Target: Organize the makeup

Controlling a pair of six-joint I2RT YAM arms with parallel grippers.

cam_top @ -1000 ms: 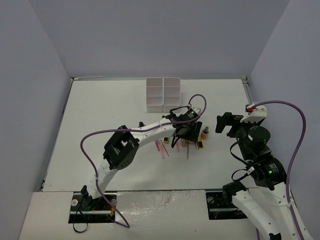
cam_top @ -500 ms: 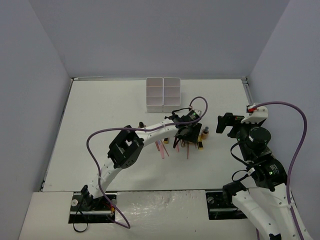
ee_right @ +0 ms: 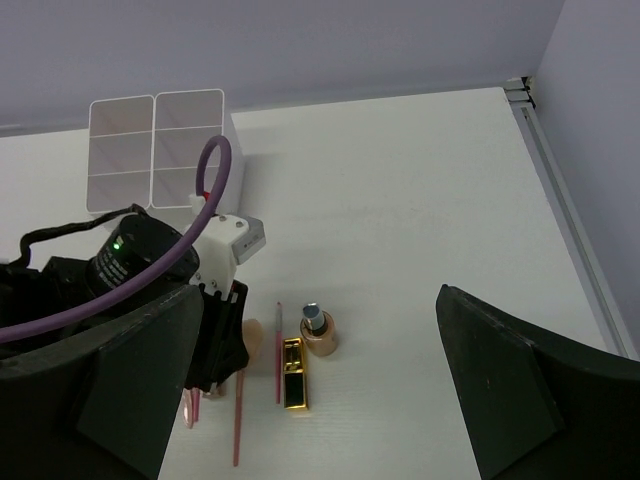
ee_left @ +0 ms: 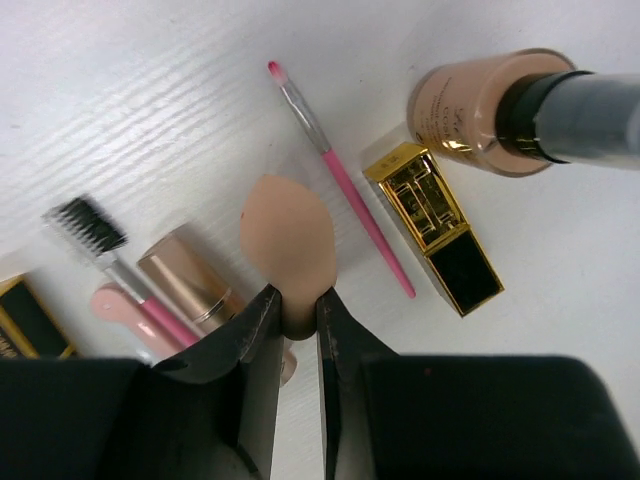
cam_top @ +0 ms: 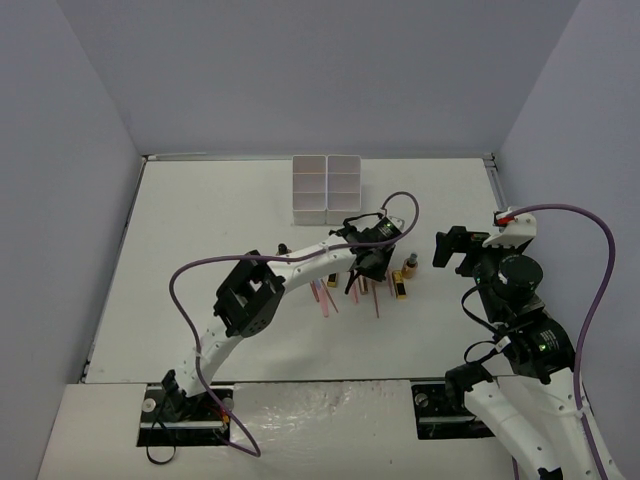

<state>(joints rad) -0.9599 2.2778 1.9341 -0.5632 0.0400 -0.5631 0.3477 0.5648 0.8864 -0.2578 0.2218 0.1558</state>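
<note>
My left gripper [cam_top: 362, 268] is shut on the narrow end of a peach egg-shaped sponge [ee_left: 287, 238] and holds it just over the makeup pile. Around the sponge lie a pink brush [ee_left: 345, 185], a black-and-gold tube [ee_left: 435, 225], a rose-gold tube [ee_left: 185, 275] and a spoolie brush [ee_left: 90, 230]. A tan bottle with a grey cap [ee_left: 490, 105] stands upright beside them. The right wrist view also shows the bottle [ee_right: 320, 338], the tube [ee_right: 293, 372] and the sponge [ee_right: 251, 335]. My right gripper [cam_top: 452, 248] is open and empty, to the right of the pile.
The white gridded compartment box [cam_top: 326, 187] stands behind the pile, toward the back wall. More pink sticks [cam_top: 325, 297] lie left of the left gripper. Grey walls close in the table on three sides.
</note>
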